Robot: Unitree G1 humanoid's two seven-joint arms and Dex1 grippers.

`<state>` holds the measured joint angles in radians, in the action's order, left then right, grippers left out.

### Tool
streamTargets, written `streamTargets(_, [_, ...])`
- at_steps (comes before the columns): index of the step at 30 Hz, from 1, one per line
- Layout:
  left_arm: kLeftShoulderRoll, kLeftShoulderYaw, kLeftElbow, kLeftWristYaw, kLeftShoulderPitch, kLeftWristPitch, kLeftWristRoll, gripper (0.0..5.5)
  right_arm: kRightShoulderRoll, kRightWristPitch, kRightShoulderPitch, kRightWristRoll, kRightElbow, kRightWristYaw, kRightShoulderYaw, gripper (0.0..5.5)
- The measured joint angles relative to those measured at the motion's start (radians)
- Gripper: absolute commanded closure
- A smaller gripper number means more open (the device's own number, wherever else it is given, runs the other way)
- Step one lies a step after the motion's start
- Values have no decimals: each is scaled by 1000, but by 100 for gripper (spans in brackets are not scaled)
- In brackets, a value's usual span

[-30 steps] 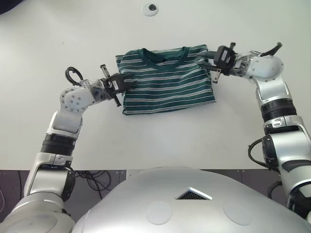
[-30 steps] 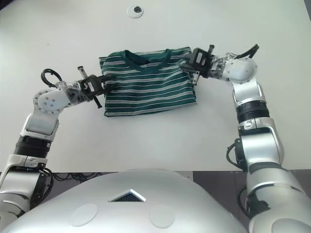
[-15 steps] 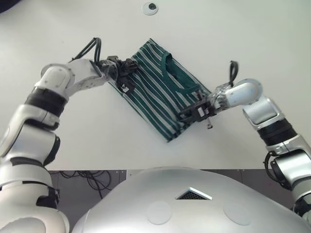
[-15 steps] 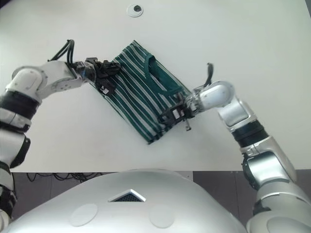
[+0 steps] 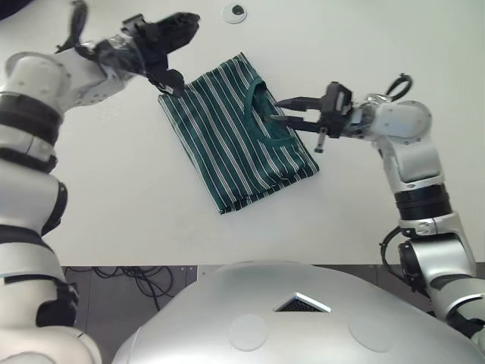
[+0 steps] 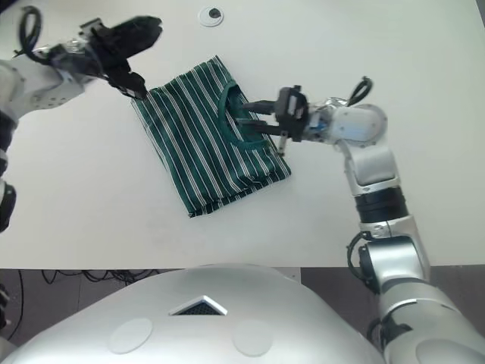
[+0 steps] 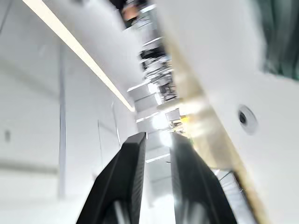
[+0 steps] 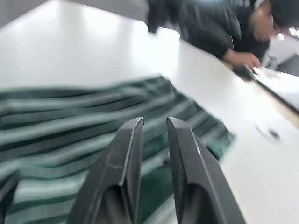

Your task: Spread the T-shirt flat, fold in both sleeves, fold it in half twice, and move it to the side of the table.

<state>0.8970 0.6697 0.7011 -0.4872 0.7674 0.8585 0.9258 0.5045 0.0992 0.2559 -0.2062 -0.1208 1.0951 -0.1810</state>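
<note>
Seen from the head, the folded T-shirt (image 5: 235, 144) lies slantwise mid table (image 5: 114, 197); left gripper (image 5: 189, 19) hangs past its far left corner, right gripper (image 5: 276, 110) over the collar. Each wrist camera shows fingers narrowly parted, seemingly gripping nothing.

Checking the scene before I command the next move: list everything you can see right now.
T-shirt: one, dark green with white stripes, folded, lying diagonally at mid-table.
Table: one, white, under the T-shirt.
Round disc: one, pale with a dark centre, at the table's far edge.
Cables: a bundle, black, below the table's near edge.
Left gripper: one, black, beyond the T-shirt's far left corner, open, holding nothing.
Right gripper: one, black, at the T-shirt's collar, open.
</note>
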Motion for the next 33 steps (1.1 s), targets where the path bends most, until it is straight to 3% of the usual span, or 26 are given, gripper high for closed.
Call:
streamTargets(2, [71, -15, -135, 90, -149, 33, -233, 416, 33, 27, -50, -6, 0, 22, 39, 401])
streamTargets(5, [276, 47, -440, 223, -537, 68, -610, 377, 132, 96, -214, -64, 27, 94, 117, 353])
streamTargets(8, [424, 100, -646, 293, -860, 45, -764, 341, 189, 220, -379, -63, 75, 134, 151, 310])
streamTargets(10, [464, 91, -725, 336, -1025, -24, -753, 318, 210, 378, -458, 17, 83, 128, 137, 284])
streamTargets(20, [258, -135, -817, 357, -1196, -140, -482, 306, 165, 833, -416, 360, -67, -131, 57, 270])
streamTargets(33, [46, -239, -829, 484, -1153, -156, -337, 306, 96, 867, -225, 648, -189, -480, -76, 270])
